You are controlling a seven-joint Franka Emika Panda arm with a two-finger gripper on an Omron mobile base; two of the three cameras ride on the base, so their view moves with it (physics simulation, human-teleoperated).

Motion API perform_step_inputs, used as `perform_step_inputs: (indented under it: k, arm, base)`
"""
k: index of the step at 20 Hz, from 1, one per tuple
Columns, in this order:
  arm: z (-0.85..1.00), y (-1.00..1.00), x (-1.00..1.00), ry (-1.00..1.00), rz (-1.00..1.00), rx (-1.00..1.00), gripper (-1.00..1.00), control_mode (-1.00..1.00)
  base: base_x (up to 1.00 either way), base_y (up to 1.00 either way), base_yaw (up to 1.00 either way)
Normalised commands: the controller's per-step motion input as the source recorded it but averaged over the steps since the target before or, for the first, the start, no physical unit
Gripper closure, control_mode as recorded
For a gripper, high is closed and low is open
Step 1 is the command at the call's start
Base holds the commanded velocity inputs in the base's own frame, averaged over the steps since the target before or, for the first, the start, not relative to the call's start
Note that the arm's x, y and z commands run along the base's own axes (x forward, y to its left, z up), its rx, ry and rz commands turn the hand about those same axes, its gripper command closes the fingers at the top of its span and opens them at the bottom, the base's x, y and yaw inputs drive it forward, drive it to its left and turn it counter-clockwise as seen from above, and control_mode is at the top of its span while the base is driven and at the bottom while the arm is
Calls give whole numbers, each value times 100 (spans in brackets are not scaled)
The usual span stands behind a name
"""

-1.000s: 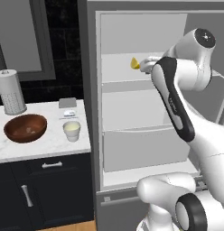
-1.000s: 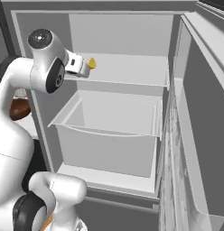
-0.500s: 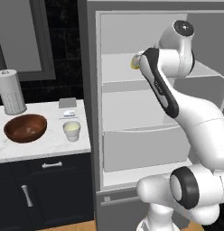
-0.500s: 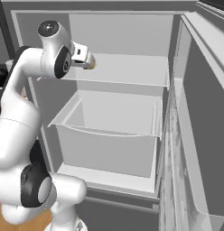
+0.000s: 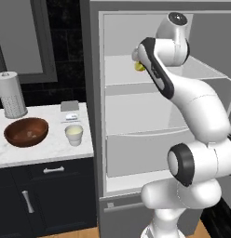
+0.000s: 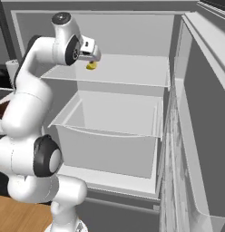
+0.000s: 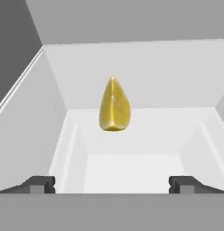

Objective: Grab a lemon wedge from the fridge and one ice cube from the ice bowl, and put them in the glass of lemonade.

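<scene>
White marble desk (image 5: 47, 148) over dark cabinets (image 5: 57, 200) with silver handles; black tiled wall (image 5: 66, 51) behind; wooden floor (image 6: 17, 213); paper-towel roll (image 5: 11, 94) at desk's back.

White arm (image 5: 196, 100) with dark joints
Smooth, glossy, rounded white shells meet at black ring joints; a grey disc caps the topmost joint. The tool (image 7: 112, 184) ends in two small, dark, blocky finger tips (image 7: 39, 184).

Kitchen: open fridge (image 5: 150, 153) beside marble counter (image 5: 47, 148).
</scene>
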Motion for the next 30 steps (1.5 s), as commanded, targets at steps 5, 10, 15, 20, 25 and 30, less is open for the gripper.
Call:
perform_step_inputs:
  k: [5,10,15,20,25,30]
  arm:
    - [-49,0,20,0,0,0,-100,-100]
    - [1,0,81,1,0,0,-100,-100]
    - [-8,0,74,0,0,0,-100,-100]
    - [0,0,49,9,0,0,-100,-100]
    - [0,0,-3,8,0,0,-100,-100]
    - [0,0,-22,0,0,0,-100,-100]
  base:
    - [0,0,0]
    - [0,0,0]
    - [0,0,0]
    - [0,0,0]
    - [0,0,0]
    - [0,0,0]
